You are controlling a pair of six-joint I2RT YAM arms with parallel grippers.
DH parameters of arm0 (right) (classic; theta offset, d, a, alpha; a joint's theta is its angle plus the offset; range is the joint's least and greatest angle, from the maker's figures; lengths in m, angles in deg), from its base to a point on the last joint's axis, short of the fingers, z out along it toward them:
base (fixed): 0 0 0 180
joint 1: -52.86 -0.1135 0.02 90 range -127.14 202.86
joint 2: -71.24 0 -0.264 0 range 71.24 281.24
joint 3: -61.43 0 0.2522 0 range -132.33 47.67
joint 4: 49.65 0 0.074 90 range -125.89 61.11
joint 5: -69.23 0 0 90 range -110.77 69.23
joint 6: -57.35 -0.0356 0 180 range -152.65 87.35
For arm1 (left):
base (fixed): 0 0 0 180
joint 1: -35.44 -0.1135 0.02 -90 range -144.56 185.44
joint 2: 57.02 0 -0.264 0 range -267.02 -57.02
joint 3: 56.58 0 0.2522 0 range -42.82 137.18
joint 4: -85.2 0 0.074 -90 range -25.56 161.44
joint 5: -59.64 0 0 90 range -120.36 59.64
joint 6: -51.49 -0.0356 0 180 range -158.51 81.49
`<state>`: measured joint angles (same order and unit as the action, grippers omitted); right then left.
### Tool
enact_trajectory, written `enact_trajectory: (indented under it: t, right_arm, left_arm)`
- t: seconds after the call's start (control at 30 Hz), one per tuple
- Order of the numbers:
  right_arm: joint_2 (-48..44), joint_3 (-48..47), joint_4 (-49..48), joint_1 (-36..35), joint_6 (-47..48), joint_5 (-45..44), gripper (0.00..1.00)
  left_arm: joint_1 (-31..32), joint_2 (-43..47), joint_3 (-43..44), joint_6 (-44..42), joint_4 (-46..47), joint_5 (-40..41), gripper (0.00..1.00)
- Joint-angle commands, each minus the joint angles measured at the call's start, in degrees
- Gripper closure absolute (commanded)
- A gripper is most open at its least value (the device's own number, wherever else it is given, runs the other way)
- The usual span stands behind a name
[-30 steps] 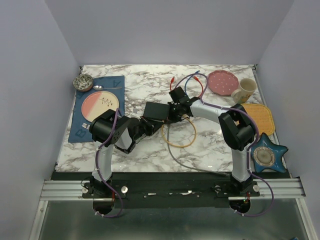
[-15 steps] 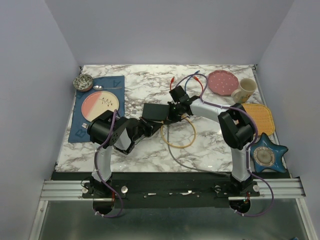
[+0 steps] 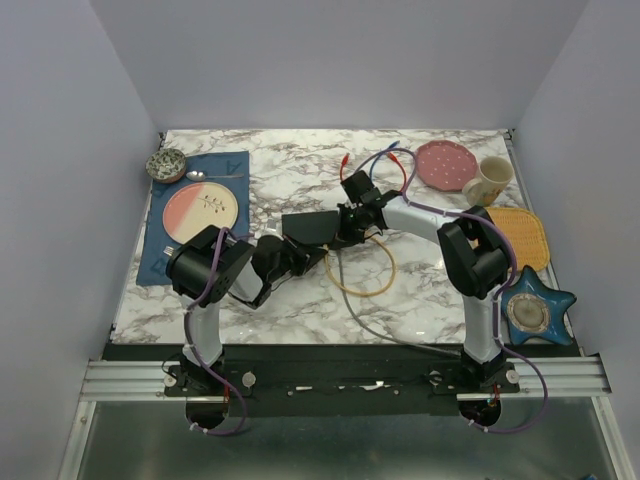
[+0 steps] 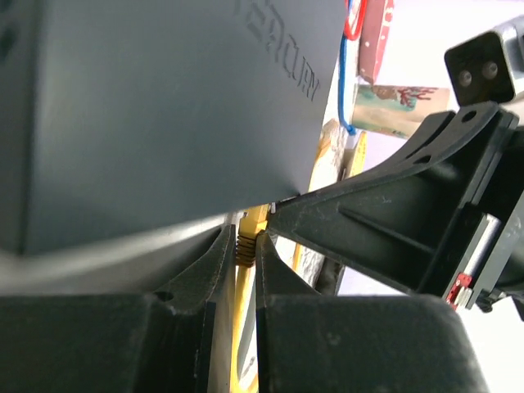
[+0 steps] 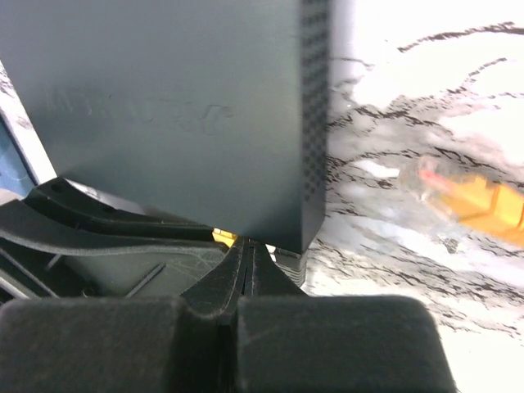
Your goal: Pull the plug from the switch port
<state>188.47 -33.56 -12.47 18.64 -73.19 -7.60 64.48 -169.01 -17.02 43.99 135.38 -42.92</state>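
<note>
- The left gripper (image 4: 247, 239) is clamped on the yellow plug (image 4: 243, 250). Its fingertips butt against the near edge of the switch (image 4: 164, 106), leaving no free gap there.
- The right gripper (image 5: 246, 260) has its fingers pressed together just under the same switch edge. What they pinch cannot be told.
- The switch sits mid-table at the tips of the two grippers, and the right gripper's body crowds the space to the right of the left fingertips.
- To the right of the right gripper, a loose yellow connector (image 5: 479, 205) lies on the open marble table (image 5: 393, 49).
- Farther out, a yellow cable loop (image 3: 362, 293) lies beside both grippers. A pink plate (image 3: 445, 163) stands well apart.
- Compared with one second ago, the left arm has drawn back toward its base and the switch has turned slightly.
</note>
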Motion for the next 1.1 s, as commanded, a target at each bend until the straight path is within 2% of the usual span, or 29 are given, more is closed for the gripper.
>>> enact_trajectory:
  t: [0.0,0.23,0.47,0.67,0.87,1.07]
  right_arm:
    - [1.7,-2.2,-6.3,4.5,0.4,-9.6,0.99]
    - [0.5,-1.0,-7.0,4.6,0.5,-8.2,0.99]
    - [-5.6,5.0,-9.1,4.6,2.1,-8.0,0.99]
    - [-11.9,9.1,-10.0,4.6,2.8,-9.2,0.97]
    - [-13.3,10.6,-9.8,4.8,4.0,-12.6,0.96]
    - [-8.8,12.1,-9.1,6.0,3.3,-12.0,0.98]
  left_arm:
    - [2.5,0.0,-4.8,-4.4,-15.2,-4.5,1.00]
    - [2.5,4.0,-2.3,-7.8,-21.2,-3.5,1.00]
    - [2.5,9.5,1.4,-10.9,-31.0,-1.8,0.80]
    - [2.4,18.3,5.1,-15.6,-42.7,1.4,0.74]
    - [2.5,27.0,14.0,-22.6,-53.9,7.6,0.73]
    - [1.9,23.1,28.4,-30.4,-63.5,15.4,0.71]
